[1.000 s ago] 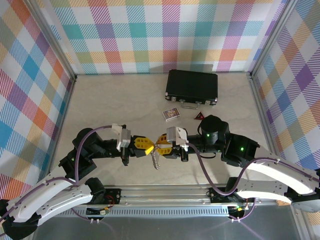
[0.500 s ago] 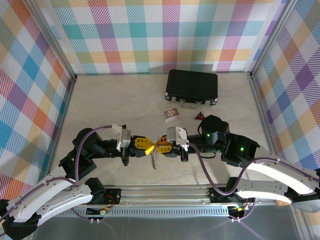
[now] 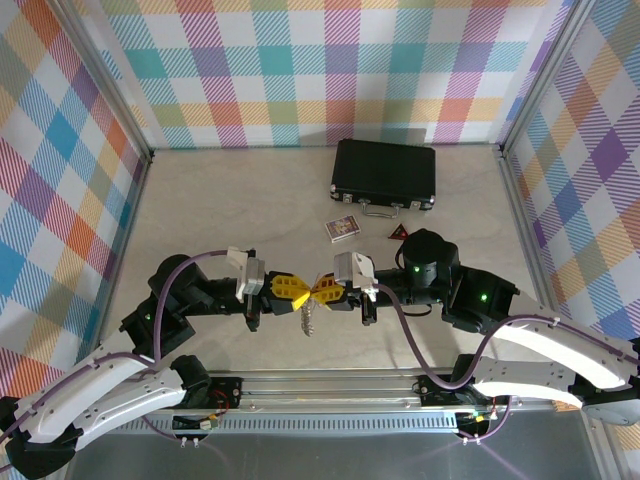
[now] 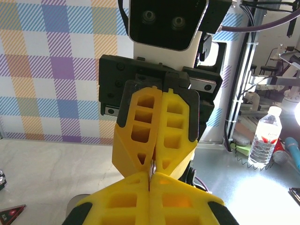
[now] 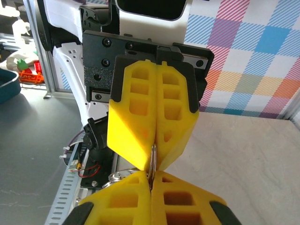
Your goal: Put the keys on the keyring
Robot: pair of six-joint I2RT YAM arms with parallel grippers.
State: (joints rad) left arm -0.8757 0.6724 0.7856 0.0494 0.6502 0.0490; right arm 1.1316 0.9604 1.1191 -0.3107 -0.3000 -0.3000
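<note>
Top external, keyring (image 3: 310,320) dangling between left hand (image 3: 299,294) and right hand (image 3: 319,291), right wrist, both pinching it

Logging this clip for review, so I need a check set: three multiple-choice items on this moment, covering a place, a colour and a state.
1. Where is the black case?
A. at the far side of the table, by the back wall
B. between the arm bases
C. under the left arm

2. What colour are the gripper fingers?
A. blue
B. yellow
C. white

3. How do the left gripper and the right gripper stand?
A. both wide open
B. left open, right closed
C. both closed, tip to tip

Answers: 1 A, the top view shows it just before the checked wall. 2 B, both wrist views show yellow fingers. 3 C, each finger pair presses together, and the keyring hangs where they meet.
</note>
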